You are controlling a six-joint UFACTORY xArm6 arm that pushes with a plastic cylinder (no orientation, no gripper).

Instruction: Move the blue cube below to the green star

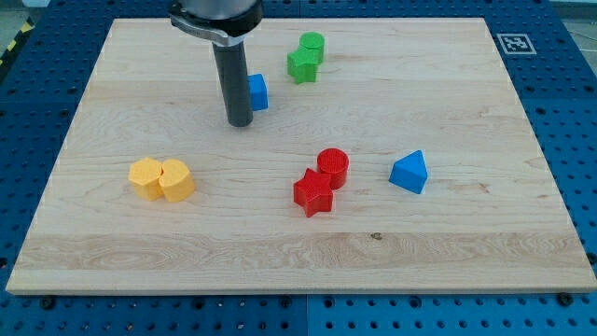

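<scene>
The blue cube (257,91) sits on the wooden board in the upper middle, partly hidden by my rod. My tip (240,122) rests on the board just left of and slightly below the cube, close to touching it. The green star (301,64) lies up and to the right of the cube, pressed against a green cylinder (313,44) above it.
A red cylinder (333,165) and a red star (313,192) touch each other at centre right. A blue triangular block (409,173) lies further right. Two yellow blocks (146,176) (176,179) sit together at the left. The board's top edge (373,19) is near the green blocks.
</scene>
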